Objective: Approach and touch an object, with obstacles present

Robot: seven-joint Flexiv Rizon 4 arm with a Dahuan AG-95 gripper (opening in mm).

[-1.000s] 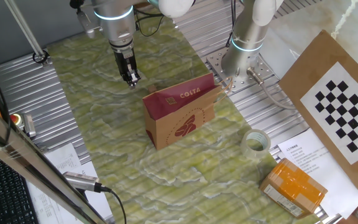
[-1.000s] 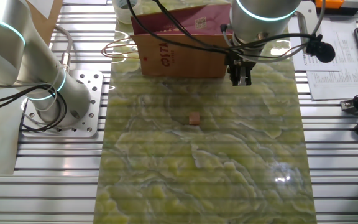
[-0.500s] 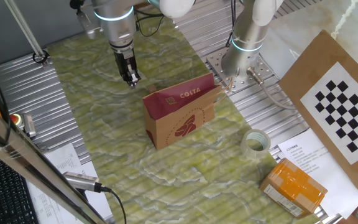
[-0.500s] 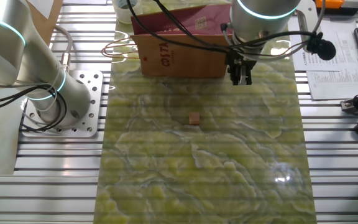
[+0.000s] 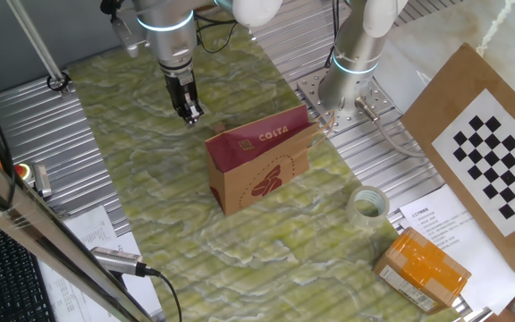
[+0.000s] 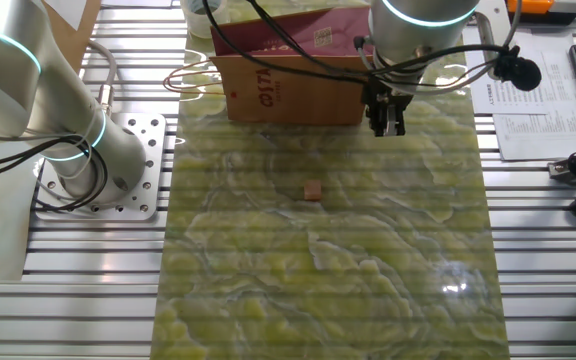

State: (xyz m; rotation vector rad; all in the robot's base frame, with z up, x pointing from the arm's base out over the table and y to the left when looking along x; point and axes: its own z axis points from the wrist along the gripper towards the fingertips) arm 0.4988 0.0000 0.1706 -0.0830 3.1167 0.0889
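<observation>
Beside the brown-and-maroon paper Costa bag (image 6: 290, 68), the gripper (image 6: 385, 128) has barely risen — jaws narrow, empty — leaving the small pinkish cube (image 6: 313, 190) untouched.

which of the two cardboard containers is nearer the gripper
The Costa paper bag, standing upright on the green mat beside the gripper. The orange box lies far off, past the tape roll.

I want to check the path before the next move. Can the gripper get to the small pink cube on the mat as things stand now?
Probably yes. The gripper hangs beside the Costa paper bag, and the small pink cube lies on open mat in front of the bag, with nothing between them.
</observation>
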